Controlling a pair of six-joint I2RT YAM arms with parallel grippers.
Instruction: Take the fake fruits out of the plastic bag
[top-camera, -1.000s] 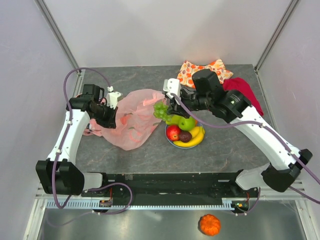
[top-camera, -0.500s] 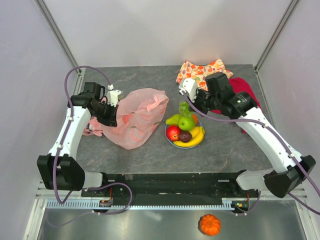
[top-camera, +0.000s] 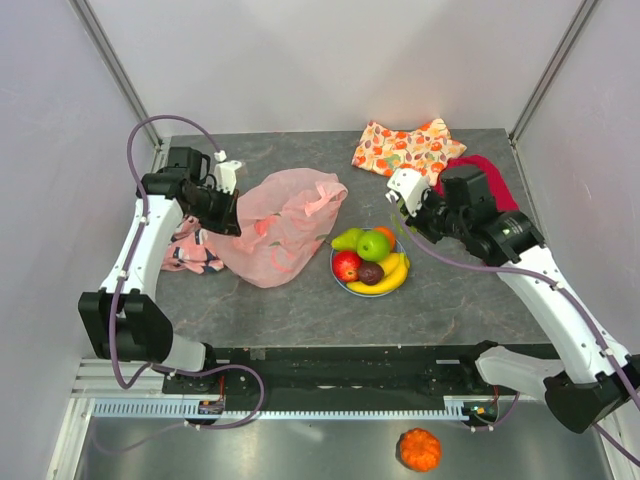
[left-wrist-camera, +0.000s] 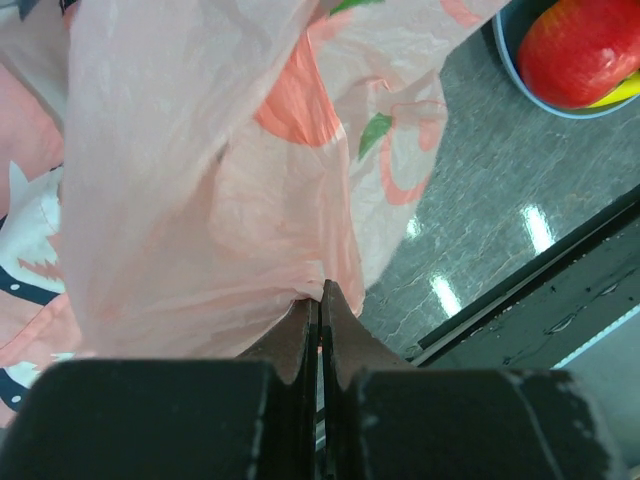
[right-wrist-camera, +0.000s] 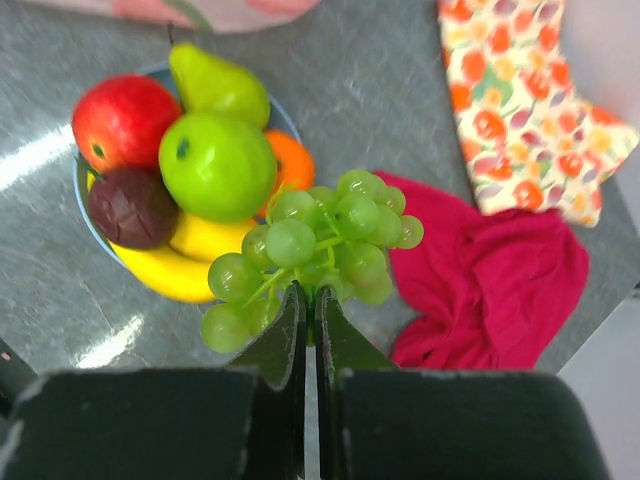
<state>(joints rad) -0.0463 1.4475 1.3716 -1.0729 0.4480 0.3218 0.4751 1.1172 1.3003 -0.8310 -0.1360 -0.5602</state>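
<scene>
**Grapes out of the bag and held over the plate's edge**

The left gripper (left-wrist-camera: 320, 300) is pinched tight on a fold of the plastic bag (top-camera: 285, 225), holding that left end up off the worktop (top-camera: 450, 300). The bag is thin, crinkled, translucent pink film. Its long axis runs left to right, and its right end lies near the blue plate (top-camera: 345, 283).

The right gripper (right-wrist-camera: 308, 300) is closed on the stem of the green grapes (right-wrist-camera: 310, 245), a glossy bunch of round beads. In the wrist view the bunch spreads crosswise to the jaws, above the plate's right side.

On the plate lie a pear (top-camera: 346, 238), a green apple (top-camera: 374, 245), a red apple (top-camera: 347, 265), a dark purple fruit (top-camera: 370, 273), an orange (top-camera: 387, 234) and a curved banana (top-camera: 392, 275).
</scene>
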